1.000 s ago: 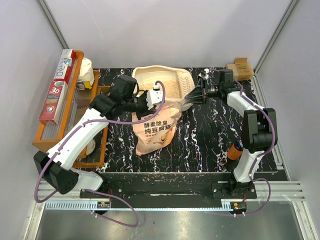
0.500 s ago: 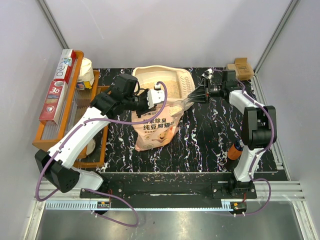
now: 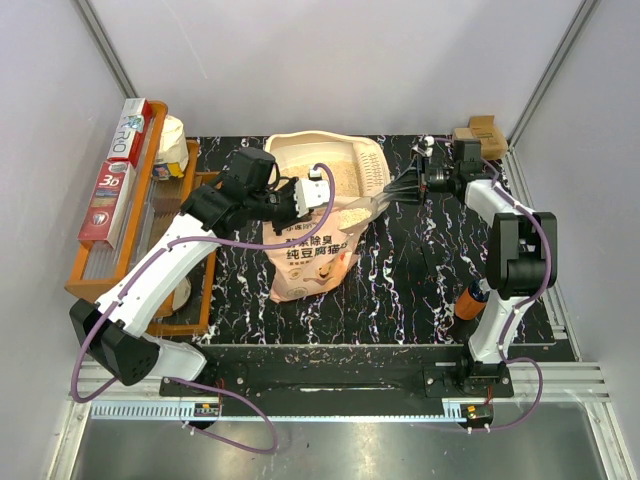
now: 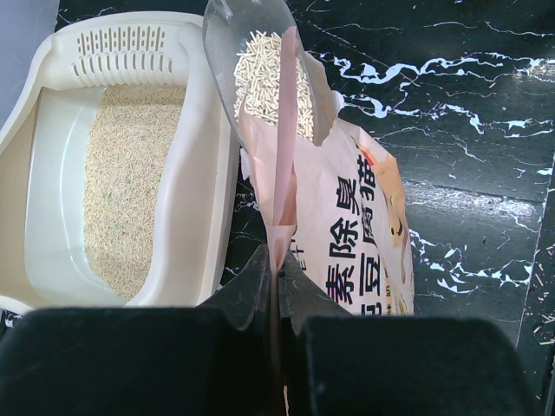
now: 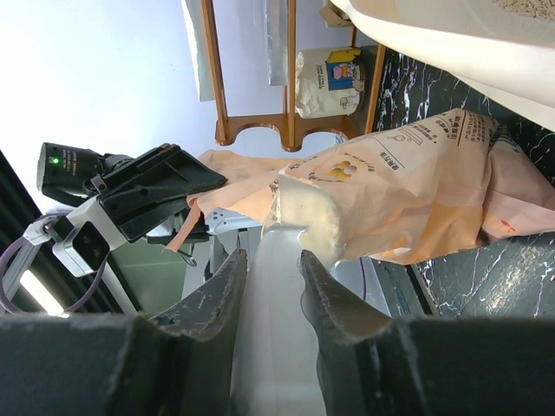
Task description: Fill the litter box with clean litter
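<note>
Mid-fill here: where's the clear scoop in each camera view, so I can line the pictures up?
Top external: the scoop is right of centre, between the bag's mouth and the right gripper.
Left wrist: scoop at top centre, carrying litter, beside the litter box.
Right wrist: scoop at centre, its handle in the right gripper.
Shared landmark: the pink-and-white litter bag.

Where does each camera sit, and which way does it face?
Top external: fixed above, behind the arms, looking down at the table; both arms show.
Left wrist: on the left arm, facing along the left gripper, shut on the bag.
Right wrist: on the right arm, facing along the right gripper, gripping the scoop.
Shared: all three show bag, scoop, litter box.
</note>
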### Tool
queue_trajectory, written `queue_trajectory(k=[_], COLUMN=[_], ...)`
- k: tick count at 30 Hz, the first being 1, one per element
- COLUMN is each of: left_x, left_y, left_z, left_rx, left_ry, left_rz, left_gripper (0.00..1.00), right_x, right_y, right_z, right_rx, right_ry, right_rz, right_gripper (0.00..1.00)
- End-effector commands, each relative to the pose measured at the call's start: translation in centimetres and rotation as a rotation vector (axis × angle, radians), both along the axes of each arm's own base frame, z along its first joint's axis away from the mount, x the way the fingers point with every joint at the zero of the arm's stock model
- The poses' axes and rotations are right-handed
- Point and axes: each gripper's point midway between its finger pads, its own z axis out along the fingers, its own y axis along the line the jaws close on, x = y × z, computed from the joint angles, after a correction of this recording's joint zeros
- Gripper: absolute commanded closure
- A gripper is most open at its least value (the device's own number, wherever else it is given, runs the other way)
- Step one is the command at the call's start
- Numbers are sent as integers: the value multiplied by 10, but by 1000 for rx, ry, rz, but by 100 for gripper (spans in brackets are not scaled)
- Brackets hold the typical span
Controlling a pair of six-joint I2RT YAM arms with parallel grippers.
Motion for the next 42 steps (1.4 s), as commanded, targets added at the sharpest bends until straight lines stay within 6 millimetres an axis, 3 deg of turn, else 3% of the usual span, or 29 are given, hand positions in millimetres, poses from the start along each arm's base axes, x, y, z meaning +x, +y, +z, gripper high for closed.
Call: queue_trajectory(k=[1, 9, 10, 20, 25, 33, 40, 41, 42], left_x=[12, 10, 10, 11, 11, 8, 4, 4, 3], left_y=[-12, -9, -8, -7, -7, -5, -1, 0, 0], left_z=[58, 58, 58, 56, 57, 57, 55, 55, 54], left_rx=[-119, -118, -116, -108, -110, -107, -99, -98, -98], left_ry=[-178, -180, -184, -189, -189, -178, -166, -167, -163], left_rz=[-18, -12, -9, 0, 3, 5, 12, 13, 15], left_gripper=[100, 100, 100, 100, 100, 100, 100, 100, 100], right_x=[0, 9, 15, 33, 63, 107, 159, 166, 169], right_y=[-4, -4, -14, -18, -19, -20, -27, -28, -18], right_z=[31, 43, 45, 54, 51, 65, 31, 34, 32], right_rx=[24, 33, 32, 28, -13, -61, -283, -298, -325], right_ry=[-74, -94, -98, -115, -135, -232, -211, -247, -259], right_rz=[20, 31, 5, -17, -104, -212, -417, -426, -435], right_gripper=[100, 100, 100, 100, 100, 100, 100, 100, 100])
